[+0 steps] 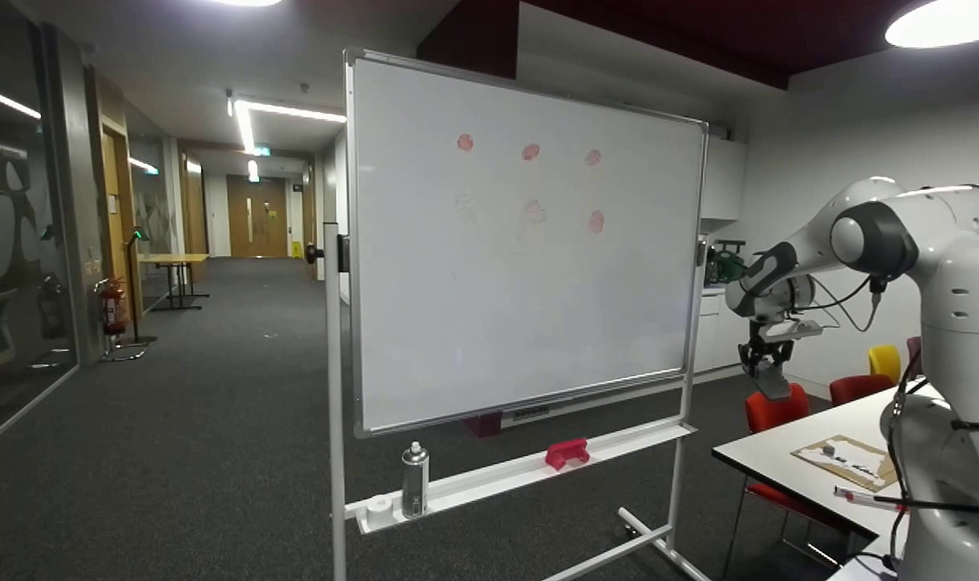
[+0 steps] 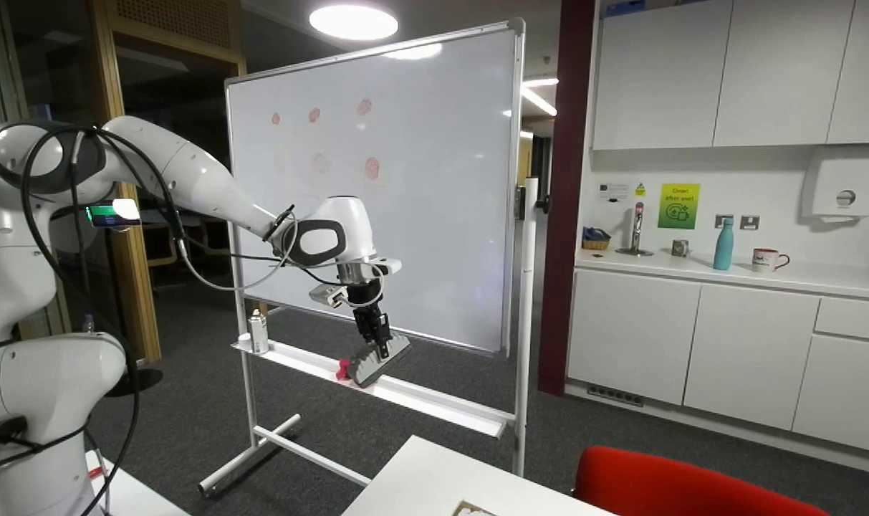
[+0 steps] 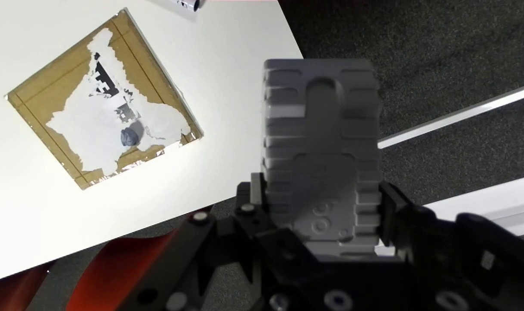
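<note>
My gripper (image 3: 323,201) is shut on a grey ribbed whiteboard eraser (image 3: 324,129), one finger on each long side. In both exterior views the gripper (image 1: 767,355) (image 2: 377,342) points down and holds the eraser (image 1: 771,382) (image 2: 400,349) tilted in the air, apart from the whiteboard (image 1: 521,315) (image 2: 441,229). The board stands upright on a wheeled frame. Its upper part has a row of three red spots (image 1: 531,151) (image 2: 314,115). Below them is another red spot (image 1: 596,221) (image 2: 372,168) and fainter pink smudges (image 1: 533,211) (image 2: 321,163).
The board's tray (image 1: 489,482) (image 2: 441,405) carries a spray can (image 1: 415,482) (image 2: 258,331), a white roll-like item (image 1: 379,511) and a red item (image 1: 567,453). A white table (image 3: 231,142) bears torn-papered cardboard (image 3: 145,65) with a dark lump (image 3: 129,137). Red chairs (image 3: 115,268) (image 2: 663,480) stand beside it.
</note>
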Controlling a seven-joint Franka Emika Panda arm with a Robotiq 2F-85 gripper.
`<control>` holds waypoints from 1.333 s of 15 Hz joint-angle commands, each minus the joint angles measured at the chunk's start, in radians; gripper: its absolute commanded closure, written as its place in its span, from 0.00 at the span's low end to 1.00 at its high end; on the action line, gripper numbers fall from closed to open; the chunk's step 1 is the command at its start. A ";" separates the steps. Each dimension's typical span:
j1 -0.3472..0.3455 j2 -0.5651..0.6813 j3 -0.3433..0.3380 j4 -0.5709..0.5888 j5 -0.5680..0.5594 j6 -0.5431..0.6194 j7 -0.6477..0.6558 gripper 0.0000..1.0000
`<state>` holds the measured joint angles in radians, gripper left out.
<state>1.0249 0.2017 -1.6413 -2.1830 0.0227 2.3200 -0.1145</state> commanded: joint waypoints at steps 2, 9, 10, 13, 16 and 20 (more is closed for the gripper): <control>-0.151 -0.004 0.132 0.020 -0.074 -0.008 -0.085 0.65; -0.547 0.106 0.463 0.070 0.083 -0.001 -0.322 0.65; -0.603 0.141 0.507 0.093 0.128 -0.018 -0.365 0.65; -0.748 0.262 0.620 0.196 0.228 -0.070 -0.421 0.65; -0.867 0.129 0.770 0.137 0.046 0.001 -0.284 0.40; -0.869 0.164 0.778 0.163 0.046 -0.007 -0.280 0.65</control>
<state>0.2940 0.4656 -1.0241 -2.0167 0.2290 2.2898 -0.5014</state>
